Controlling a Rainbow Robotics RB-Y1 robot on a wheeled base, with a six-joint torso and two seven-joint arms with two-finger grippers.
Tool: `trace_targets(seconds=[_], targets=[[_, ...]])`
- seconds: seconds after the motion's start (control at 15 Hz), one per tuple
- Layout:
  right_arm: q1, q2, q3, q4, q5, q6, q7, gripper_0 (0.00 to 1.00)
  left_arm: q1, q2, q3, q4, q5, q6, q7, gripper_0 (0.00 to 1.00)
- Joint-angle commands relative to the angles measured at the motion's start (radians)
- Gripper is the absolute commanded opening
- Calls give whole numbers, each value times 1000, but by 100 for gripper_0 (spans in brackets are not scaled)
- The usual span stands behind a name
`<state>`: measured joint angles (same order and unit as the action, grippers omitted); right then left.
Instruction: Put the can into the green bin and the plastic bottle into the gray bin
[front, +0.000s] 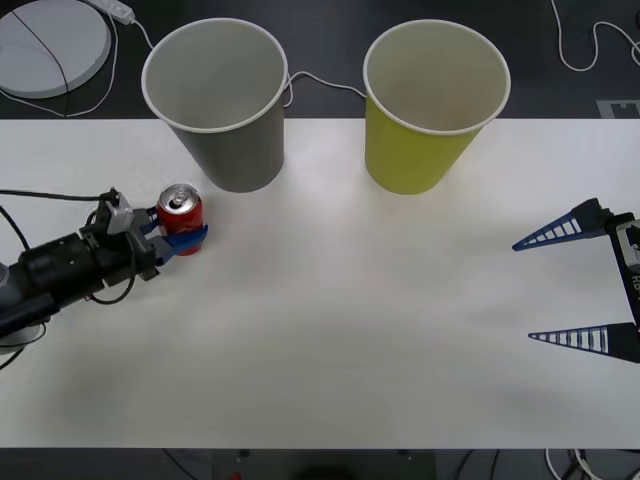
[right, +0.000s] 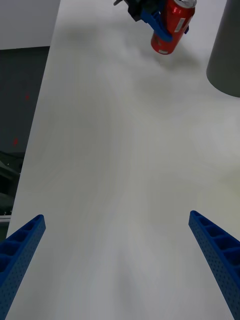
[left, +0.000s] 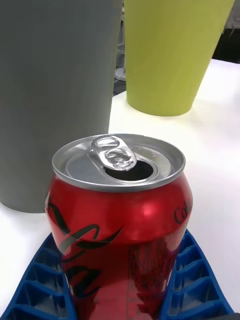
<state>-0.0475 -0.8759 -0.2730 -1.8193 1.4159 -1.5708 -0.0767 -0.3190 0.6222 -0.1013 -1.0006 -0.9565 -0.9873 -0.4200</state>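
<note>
The red can (front: 181, 218) with its silver top stands upright near the table's left side, in front of the gray bin (front: 225, 140) and slightly to its left. My left gripper (front: 180, 228) is shut on the can, its blue fingers (left: 192, 280) pressed against both sides of the can (left: 120, 225). The green bin (front: 420, 155) stands to the right of the gray one, both upright at the table's back. My right gripper (front: 522, 292) hangs open near the right edge with nothing in it. From there the can (right: 171, 25) shows far across the table. The plastic bottle is out of view.
A round white device (front: 50, 45) with cables lies on the dark floor behind the table at back left. A white cable (front: 325, 82) runs behind the two bins. Bare white tabletop (front: 350, 320) spreads between the two arms.
</note>
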Motion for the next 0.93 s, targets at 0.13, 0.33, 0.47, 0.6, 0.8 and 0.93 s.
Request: trace_targets(seconds=[0.13, 0.33, 0.47, 0.6, 0.8, 0.93], targets=[[0, 0, 0, 0, 0, 0, 0, 100, 38, 97, 2, -151, -111, -1, 201, 0], [0, 0, 0, 0, 0, 0, 0, 100, 66, 180, 9, -283, -191, -1, 362, 0], [0, 0, 0, 0, 0, 0, 0, 100, 81, 235, 20, -368, -251, -7, 463, 0], [0, 0, 0, 0, 0, 0, 0, 100, 94, 284, 41, -458, -318, -25, 566, 0], [0, 0, 0, 0, 0, 0, 0, 100, 100, 361, 83, -573, -392, -94, 728, 0], [0, 0, 0, 0, 0, 0, 0, 100, 100, 410, 97, -656, -449, -123, 837, 0]])
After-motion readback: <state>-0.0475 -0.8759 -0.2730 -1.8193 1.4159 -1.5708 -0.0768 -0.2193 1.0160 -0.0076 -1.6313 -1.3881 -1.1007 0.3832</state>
